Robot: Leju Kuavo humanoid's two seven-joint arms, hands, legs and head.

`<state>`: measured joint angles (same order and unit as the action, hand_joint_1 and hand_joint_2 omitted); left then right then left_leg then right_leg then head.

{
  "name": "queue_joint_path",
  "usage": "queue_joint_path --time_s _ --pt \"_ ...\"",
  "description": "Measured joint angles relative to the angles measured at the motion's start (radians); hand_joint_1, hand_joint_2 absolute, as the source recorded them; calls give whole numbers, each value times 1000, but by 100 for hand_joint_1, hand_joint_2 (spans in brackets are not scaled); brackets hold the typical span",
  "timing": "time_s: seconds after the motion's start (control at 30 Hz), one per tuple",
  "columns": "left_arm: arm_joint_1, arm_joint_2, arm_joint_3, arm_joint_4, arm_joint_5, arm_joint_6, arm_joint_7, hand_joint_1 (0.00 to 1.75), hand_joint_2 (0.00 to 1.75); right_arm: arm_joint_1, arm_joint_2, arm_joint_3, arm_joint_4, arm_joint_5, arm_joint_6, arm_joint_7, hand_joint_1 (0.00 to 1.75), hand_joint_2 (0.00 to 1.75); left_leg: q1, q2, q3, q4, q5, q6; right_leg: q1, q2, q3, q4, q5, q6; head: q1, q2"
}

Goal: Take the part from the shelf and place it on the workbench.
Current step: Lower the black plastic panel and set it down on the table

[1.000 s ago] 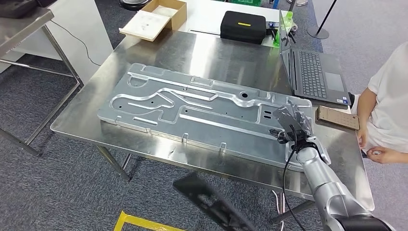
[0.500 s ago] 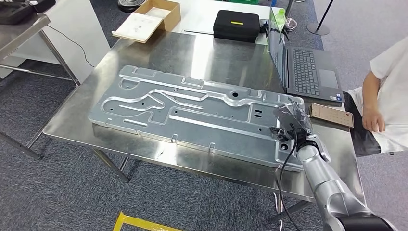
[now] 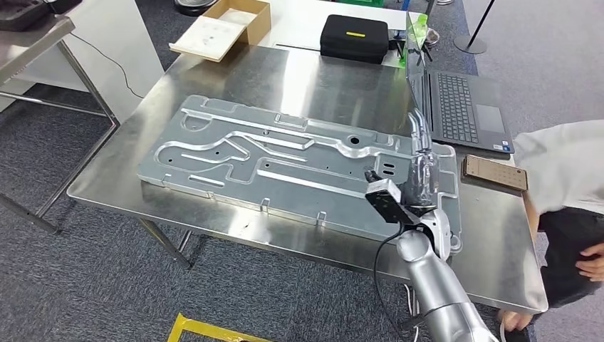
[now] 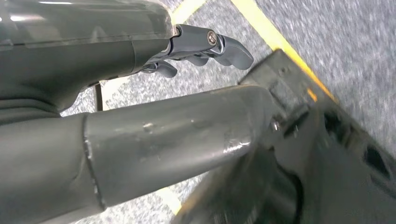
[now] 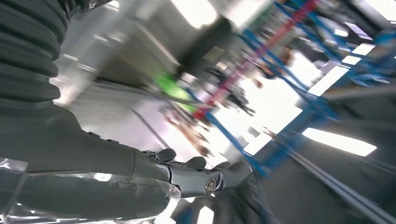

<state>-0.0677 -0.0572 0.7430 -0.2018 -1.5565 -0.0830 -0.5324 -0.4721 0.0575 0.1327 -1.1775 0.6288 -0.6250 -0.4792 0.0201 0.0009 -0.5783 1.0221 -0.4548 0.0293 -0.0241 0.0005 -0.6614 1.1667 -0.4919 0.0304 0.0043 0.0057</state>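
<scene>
1. Right hand (image 3: 422, 167) has lifted off the part's (image 3: 285, 160) right end since a half-second ago; fingers now extended upward and apart, holding nothing.
2. Left hand (image 4: 205, 46) hangs over carpet, fingers apart, holding nothing.
3. Part lies flat on the workbench (image 3: 313, 82).
4. Phone (image 3: 495, 173) and laptop (image 3: 459, 107) lie beyond, at the right.
</scene>
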Motion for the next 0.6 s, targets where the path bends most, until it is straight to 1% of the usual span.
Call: queue_joint_path --time_s 0.03,0.07,0.1,0.13,0.2,0.23,0.27,0.3,0.33,0.37,0.4,0.43,0.47,0.5,0.53,0.57,0.6 --pt "-3 -2 -2 0 -2 0 1 0 0 0 12 19 -24 20 -13 0 0 175 -1 0 1 1 -2 -6 2 -1 31 -61 20 -3 0 0" --pt "-6 -3 -4 0 -4 1 2 0 0 1 22 36 -43 34 -22 1 0 175 -2 1 2 1 -2 -13 4 -1 51 -103 30 -8 0 0" --pt "-8 -4 -5 0 -6 1 2 0 0 2 31 51 -60 43 -29 2 0 175 -3 1 1 0 -2 -20 8 -1 60 -123 30 -13 0 0" --pt "-10 -6 -6 0 -7 1 3 0 0 4 40 64 -73 50 -32 3 0 175 -3 1 2 -2 -1 -28 13 0 61 -127 29 -20 0 0" --pt "-11 -9 -11 0 -9 1 3 0 0 5 52 83 -97 58 -39 6 0 175 0 1 0 0 -6 -40 12 0 64 -135 35 -36 0 0" --pt "-11 -10 -13 0 -10 1 4 0 0 4 58 93 -109 61 -40 9 0 175 2 0 -8 21 -21 -44 11 0 67 -141 38 -44 -1 0" --pt "-11 -10 -15 0 -11 1 5 0 0 3 63 103 -120 60 -40 13 0 175 3 0 -26 62 -47 -45 10 0 69 -145 41 -51 -1 0" --pt "-12 -10 -17 0 -11 1 5 0 0 2 68 114 -129 59 -39 19 0 175 3 0 -53 122 -78 -46 12 -1 70 -147 41 -56 -1 0" --pt "-12 -10 -19 0 -11 1 6 0 0 2 72 125 -136 56 -37 27 0 131 2 0 -85 189 -107 -46 15 -1 69 -146 41 -60 -1 0" --pt "-12 -11 -20 0 -11 1 6 0 0 2 75 137 -141 54 -33 34 0 87 2 0 -111 242 -124 -47 18 0 69 -145 40 -61 -1 0" --pt "-12 -11 -21 0 -11 0 6 0 0 1 76 148 -144 51 -28 40 0 44 2 0 -123 266 -123 -46 20 0 69 -144 39 -63 -1 0" --pt "-12 -11 -23 0 -11 0 6 0 0 0 78 158 -147 49 -23 45 0 0 2 0 -117 252 -103 -45 22 0 69 -142 38 -63 -1 0" --pt "-12 -11 -25 0 -11 0 6 0 0 -2 81 168 -150 47 -19 49 0 0 2 0 -95 204 -71 -43 23 1 70 -139 36 -63 -1 0" --pt "-13 -11 -26 0 -11 0 6 0 0 -7 85 179 -153 46 -15 52 0 0 2 0 -65 139 -39 -40 24 1 69 -136 35 -62 -1 0" --pt "-14 -11 -28 0 -11 0 7 0 0 -12 90 192 -155 44 -12 55 0 0 0 -1 -37 78 -18 -38 26 3 67 -131 32 -59 -1 0" --pt "-16 -11 -30 0 -11 0 8 0 0 -18 94 204 -157 43 -10 57 0 0 -2 -1 -18 36 -7 -34 27 4 65 -128 31 -55 -1 0" --pt "-18 -11 -32 0 -11 -1 8 0 0 -22 98 216 -158 42 -7 59 0 0 -5 -2 -9 15 -6 -31 28 5 62 -126 31 -50 -1 0"
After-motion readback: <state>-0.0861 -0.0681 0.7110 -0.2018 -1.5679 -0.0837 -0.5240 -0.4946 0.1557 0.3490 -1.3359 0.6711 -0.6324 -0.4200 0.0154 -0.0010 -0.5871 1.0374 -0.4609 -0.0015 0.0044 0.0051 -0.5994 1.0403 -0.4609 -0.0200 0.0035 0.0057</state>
